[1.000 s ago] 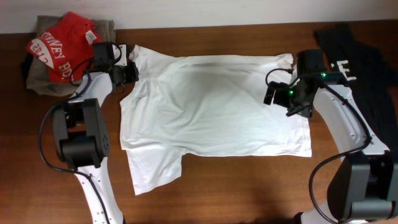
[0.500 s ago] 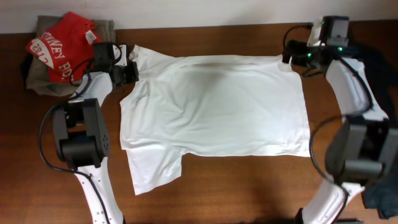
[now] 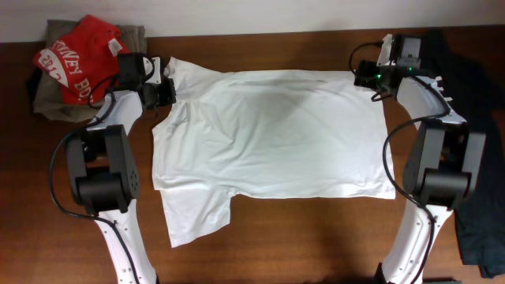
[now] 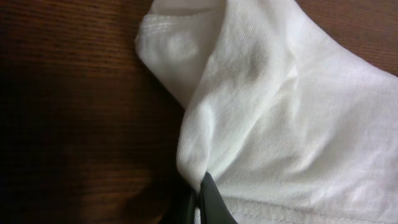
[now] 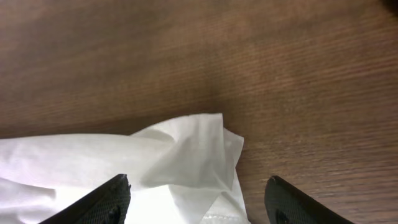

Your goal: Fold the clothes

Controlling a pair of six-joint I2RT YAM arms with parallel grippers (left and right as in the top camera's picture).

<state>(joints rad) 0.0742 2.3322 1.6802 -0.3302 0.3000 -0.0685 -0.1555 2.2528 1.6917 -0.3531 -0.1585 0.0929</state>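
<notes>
Zero folds done: tee (image 3: 268,134) lies flat mid-worktop (image 3: 316,244), left claw (image 3: 167,91) clamped on its 10 o'clock sleeve, right claw (image 3: 364,75) spread wide over the 2 o'clock hem corner, not gripping; black shirt (image 3: 473,71) at 3 o'clock unfolded.

Likely a robotics lab, wooden table (image 3: 316,237), left arm (image 3: 102,170) and right arm (image 3: 438,162), white T-shirt (image 3: 268,134) spread flat

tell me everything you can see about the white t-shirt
The white T-shirt is plain, soft cotton-looking knit, spread mostly flat on the wooden table, sleeves to the left, hem right, lightly wrinkled. The left gripper pinches a fold by the far sleeve; the right gripper stands open over the far hem corner.
</notes>
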